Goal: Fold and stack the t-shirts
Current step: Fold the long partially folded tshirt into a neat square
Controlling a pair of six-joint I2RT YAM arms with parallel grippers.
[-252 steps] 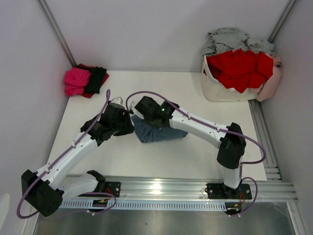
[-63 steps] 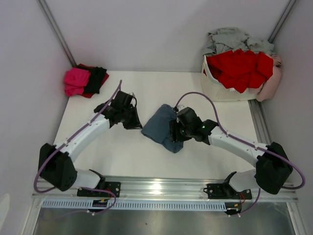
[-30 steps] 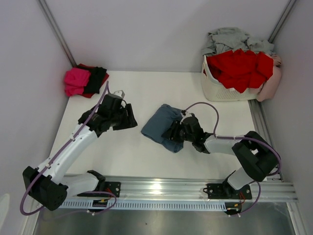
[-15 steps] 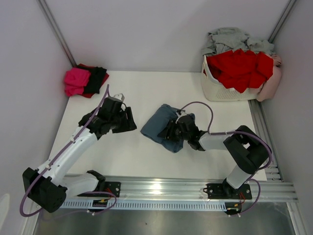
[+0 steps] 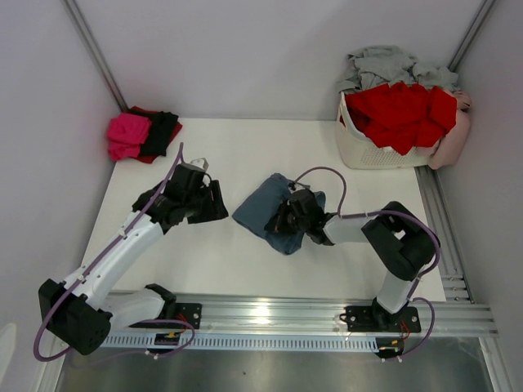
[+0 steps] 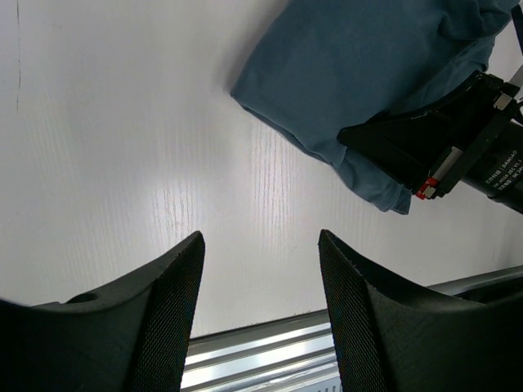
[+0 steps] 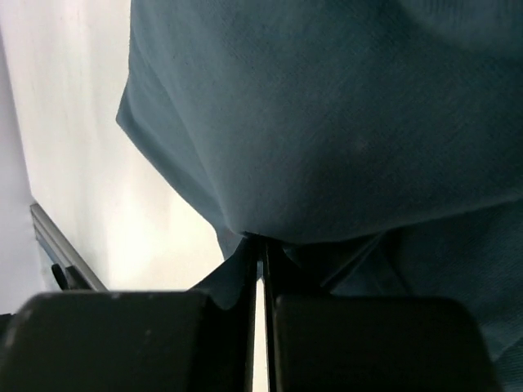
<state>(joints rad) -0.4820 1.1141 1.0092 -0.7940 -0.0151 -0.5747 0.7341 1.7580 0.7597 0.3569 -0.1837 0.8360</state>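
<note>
The slate blue-grey t-shirt [image 5: 263, 211] lies as a compact, partly folded bundle at the middle of the table [image 5: 286, 147] in the top view. The right gripper [image 5: 288, 220] sits low on the middle of the bundle. Its wrist view shows the jaws brought together with a ridge of blue cloth nipped between them, so it is gripping the shirt. The left gripper [image 5: 216, 201] hangs just left of the bundle without touching it, jaws apart and holding nothing; in its wrist view only bare table lies between the fingers [image 6: 163, 327].

Judged from this, the step in hand is taking hold of the blue shirt, either for one more fold or to carry it off. The next move seems to call for a gentle lift of the pinched cloth, so the layers do not spill open. The free left gripper could support the left edge before a transfer to the stack [image 5: 143, 133] in the upper left of the frame.

Counted:
- One blue-grey shirt on the open table.
- Three colours in the stack: magenta-pink, black and a red edge beneath.
- One white basket [image 5: 368, 151] at the upper right, heaped with red cloth [image 5: 400, 110], pale grey cloth [image 5: 391, 64] and a pale pink piece [image 5: 458, 135]; how many garments these make cannot be told.
- Two grippers
</note>
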